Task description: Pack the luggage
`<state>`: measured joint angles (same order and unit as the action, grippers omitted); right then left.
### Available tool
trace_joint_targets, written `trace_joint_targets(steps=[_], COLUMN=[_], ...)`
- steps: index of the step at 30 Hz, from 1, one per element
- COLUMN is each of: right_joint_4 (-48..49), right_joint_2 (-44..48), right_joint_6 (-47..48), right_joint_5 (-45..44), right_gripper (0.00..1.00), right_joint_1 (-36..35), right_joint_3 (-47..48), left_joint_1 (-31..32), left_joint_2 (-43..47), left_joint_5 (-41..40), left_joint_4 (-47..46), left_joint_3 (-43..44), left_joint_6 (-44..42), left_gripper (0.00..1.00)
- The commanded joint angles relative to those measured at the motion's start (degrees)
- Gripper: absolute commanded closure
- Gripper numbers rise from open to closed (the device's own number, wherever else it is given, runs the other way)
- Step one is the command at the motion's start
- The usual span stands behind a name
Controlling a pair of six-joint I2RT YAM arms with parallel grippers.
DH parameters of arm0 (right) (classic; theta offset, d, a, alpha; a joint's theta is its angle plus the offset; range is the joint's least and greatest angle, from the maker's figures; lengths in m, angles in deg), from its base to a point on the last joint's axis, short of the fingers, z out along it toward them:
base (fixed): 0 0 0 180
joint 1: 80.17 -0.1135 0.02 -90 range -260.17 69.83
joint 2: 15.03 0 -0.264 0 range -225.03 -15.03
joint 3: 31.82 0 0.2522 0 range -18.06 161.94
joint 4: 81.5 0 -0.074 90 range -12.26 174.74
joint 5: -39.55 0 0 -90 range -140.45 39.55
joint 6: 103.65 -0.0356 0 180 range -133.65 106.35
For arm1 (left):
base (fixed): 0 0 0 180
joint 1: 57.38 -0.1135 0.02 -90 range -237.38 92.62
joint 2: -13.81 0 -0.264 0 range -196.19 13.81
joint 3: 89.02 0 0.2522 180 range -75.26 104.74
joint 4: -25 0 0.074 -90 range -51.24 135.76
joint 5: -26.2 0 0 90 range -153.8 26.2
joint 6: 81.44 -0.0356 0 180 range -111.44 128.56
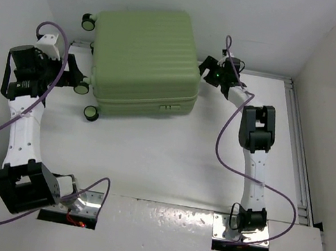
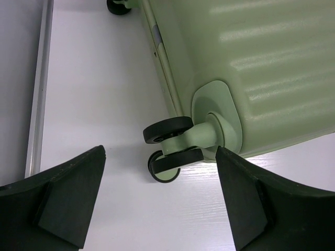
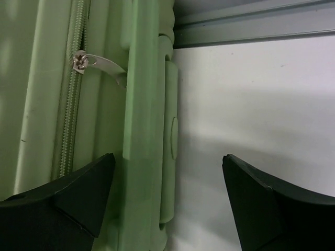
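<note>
Luggage (image 1: 146,60) lies shut on the table (image 1: 150,155), left pincer (image 2: 159,172) wide open, empty, at a wheel (image 2: 167,130), right pincer (image 3: 168,167) likewise beside the zip (image 3: 68,130), apparently flanking it for repositioning.

The closed luggage (image 1: 145,63) lies flat on the table (image 1: 161,163), left arm (image 1: 23,132) by its wheels (image 1: 81,87), right arm (image 1: 257,131) opposite.

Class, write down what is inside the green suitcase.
Nothing inside shows. The luggage lies closed on the table, and its ribbed shell covers the interior. Only outer parts are visible, such as the zipper and wheels.
</note>
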<state>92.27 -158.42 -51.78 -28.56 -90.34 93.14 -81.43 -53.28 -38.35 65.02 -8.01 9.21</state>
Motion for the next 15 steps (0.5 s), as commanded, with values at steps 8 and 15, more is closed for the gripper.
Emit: trace_joint_targets(steps=[8,15], right_joint_4=[4.96,-7.34], right_joint_2=[3.47,1.27], right_joint_6=[0.33,14.11], right_joint_5=[5.35,4.58], right_gripper=[0.14,0.45], right_joint_1=[-1.17,-4.50], right_joint_3=[-2.66,2.36], left_joint_1=[-0.20,-0.20], left_joint_2=[-1.19,-2.26], left_joint_5=[0.12,-1.10], left_joint_4=[-0.51,-0.51], left_joint_3=[0.61,1.14], left_joint_6=[-2.14,-2.14], left_gripper=[0.08,0.08])
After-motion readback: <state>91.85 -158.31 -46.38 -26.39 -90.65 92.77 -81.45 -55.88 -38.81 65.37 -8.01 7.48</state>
